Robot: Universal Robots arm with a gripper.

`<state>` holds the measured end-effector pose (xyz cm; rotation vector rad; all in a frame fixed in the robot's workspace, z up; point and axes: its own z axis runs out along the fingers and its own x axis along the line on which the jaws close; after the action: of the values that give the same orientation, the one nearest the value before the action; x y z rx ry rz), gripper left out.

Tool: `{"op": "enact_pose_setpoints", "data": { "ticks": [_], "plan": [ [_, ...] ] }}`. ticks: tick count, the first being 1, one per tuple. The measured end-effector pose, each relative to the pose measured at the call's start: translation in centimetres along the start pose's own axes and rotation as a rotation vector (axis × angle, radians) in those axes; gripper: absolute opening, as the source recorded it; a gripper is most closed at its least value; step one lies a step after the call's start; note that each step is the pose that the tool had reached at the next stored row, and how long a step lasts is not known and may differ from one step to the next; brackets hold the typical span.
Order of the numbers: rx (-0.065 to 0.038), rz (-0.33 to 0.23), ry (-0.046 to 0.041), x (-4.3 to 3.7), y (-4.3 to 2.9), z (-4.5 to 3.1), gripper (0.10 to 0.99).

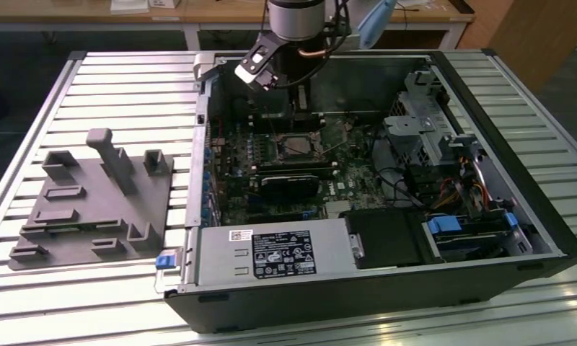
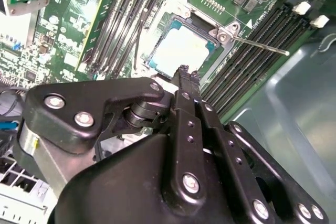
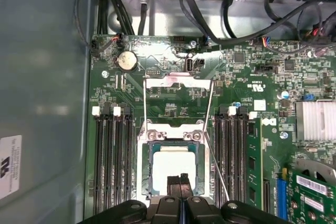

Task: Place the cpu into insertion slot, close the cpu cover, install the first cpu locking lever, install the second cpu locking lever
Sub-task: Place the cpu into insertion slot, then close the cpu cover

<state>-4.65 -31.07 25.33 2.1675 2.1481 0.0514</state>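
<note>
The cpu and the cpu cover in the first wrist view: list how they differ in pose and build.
The flat square chip with a pale silver metal top, the cpu, lies seated in the socket; the thin silvery metal frame plate, the cpu cover, appears swung up, open, off the chip. The cpu is solid-topped; the cpu cover has a large window with the board showing through. Both are squarish and silvery.

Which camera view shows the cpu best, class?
The first wrist view: it looks straight down on the cpu, a pale square hidden only along one edge by the gripper. The second wrist view shows it slanted, the gripper again covering one edge. The exterior view shows it small and dark inside the computer case.
</note>
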Motion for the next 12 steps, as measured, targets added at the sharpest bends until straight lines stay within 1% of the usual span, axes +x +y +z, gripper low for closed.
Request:
{"op": "enact_pose_setpoints", "data": {
  "ticks": [2, 12],
  "plan": [
    [0.0, 0.0, 0.0, -0.01, 0.02, -0.18, 0.106],
    [0.0, 0.0, -0.0002, -0.02, 0.03, -0.41, 0.106]
  ]
}}
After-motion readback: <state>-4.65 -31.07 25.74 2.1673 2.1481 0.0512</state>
